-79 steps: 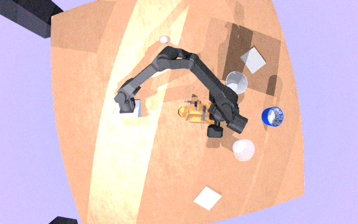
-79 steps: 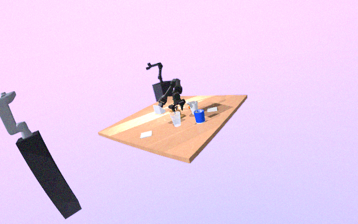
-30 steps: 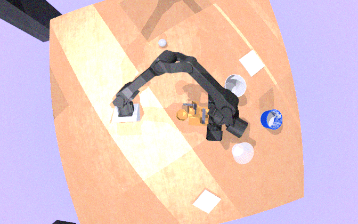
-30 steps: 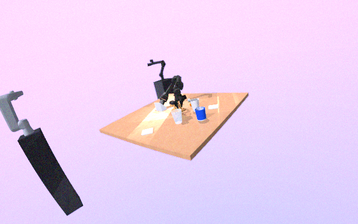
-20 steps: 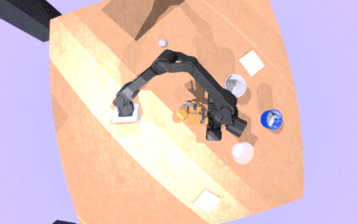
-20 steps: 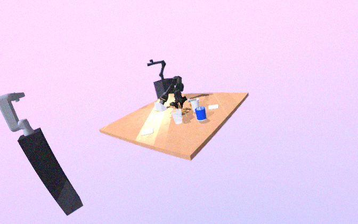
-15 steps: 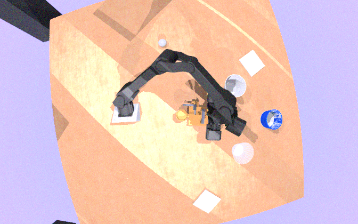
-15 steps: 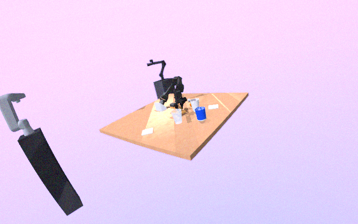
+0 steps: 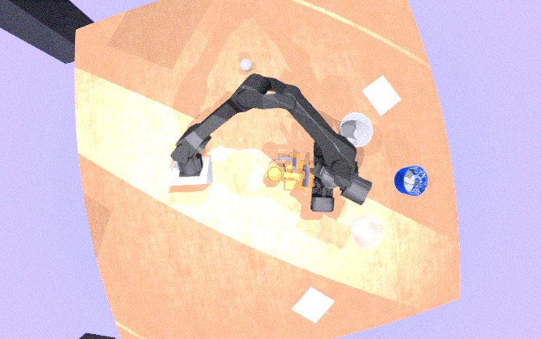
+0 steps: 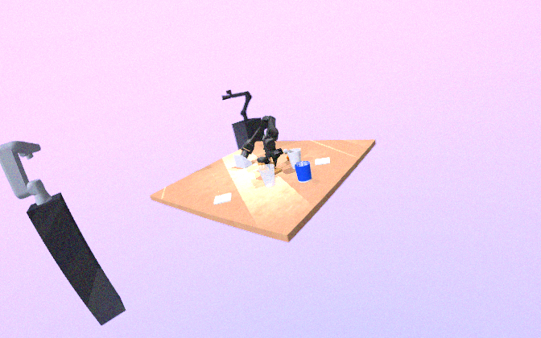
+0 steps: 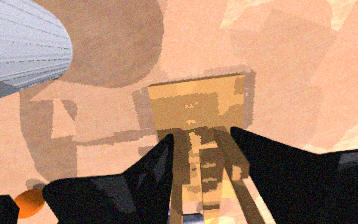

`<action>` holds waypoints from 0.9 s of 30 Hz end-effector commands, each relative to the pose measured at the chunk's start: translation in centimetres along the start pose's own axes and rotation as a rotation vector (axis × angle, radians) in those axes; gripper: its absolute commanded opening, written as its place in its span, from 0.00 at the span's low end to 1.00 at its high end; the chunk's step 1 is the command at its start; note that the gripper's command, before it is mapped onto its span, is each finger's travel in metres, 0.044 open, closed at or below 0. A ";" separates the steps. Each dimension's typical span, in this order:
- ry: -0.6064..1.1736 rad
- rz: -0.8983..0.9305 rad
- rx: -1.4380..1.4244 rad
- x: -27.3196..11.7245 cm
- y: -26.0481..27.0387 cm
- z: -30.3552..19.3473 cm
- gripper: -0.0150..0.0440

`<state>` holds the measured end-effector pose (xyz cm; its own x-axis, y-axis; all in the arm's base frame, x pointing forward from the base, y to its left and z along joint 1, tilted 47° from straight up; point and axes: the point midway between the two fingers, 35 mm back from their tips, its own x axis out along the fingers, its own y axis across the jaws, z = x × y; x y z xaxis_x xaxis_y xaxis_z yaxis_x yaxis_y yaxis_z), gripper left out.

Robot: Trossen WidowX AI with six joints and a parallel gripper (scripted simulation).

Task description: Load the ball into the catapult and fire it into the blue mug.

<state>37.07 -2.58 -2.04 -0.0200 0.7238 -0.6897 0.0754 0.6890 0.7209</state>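
The yellow catapult (image 9: pixel 289 185) (image 11: pixel 172 95) stands on the table, its round cup toward the arm's base and its other end toward the blue mug (image 9: pixel 398 182) (image 10: pixel 303 172). The mug stands upright beyond it. My gripper (image 11: pixel 201 135) is shut on the catapult, one finger on each side of its frame; the arm hides the fingers in the top view. An orange ball (image 11: pixel 32 202) lies beside the left finger in the wrist view, and the arm hides it in the top view. A pale grey ball (image 9: pixel 246 64) lies apart at the back. The catapult's cup (image 9: pixel 275 174) looks empty.
A greyish-white cup (image 9: pixel 356 129) (image 10: pixel 295 156) (image 11: pixel 30 47) and a pale cup (image 9: pixel 368 232) (image 10: pixel 267 175) stand on either side of the catapult's mug end. Two white squares (image 9: pixel 381 95) (image 9: pixel 313 304) (image 10: pixel 322 161) (image 10: pixel 222 198) lie farther out on the table.
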 end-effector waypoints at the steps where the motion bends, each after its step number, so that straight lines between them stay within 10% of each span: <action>1: -0.004 0.000 0.000 -0.2 -0.1 0.0 0.43; 14: -0.004 -0.004 0.001 -3.7 -0.2 0.4 1.00; 19: -0.002 -0.004 0.002 -9.9 -0.1 -0.1 1.00; 27: -0.013 -0.002 0.005 -9.4 -0.2 -0.1 1.00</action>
<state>37.42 -9.48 4.13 0.0039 0.7171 -0.6969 0.0779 0.6946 0.7152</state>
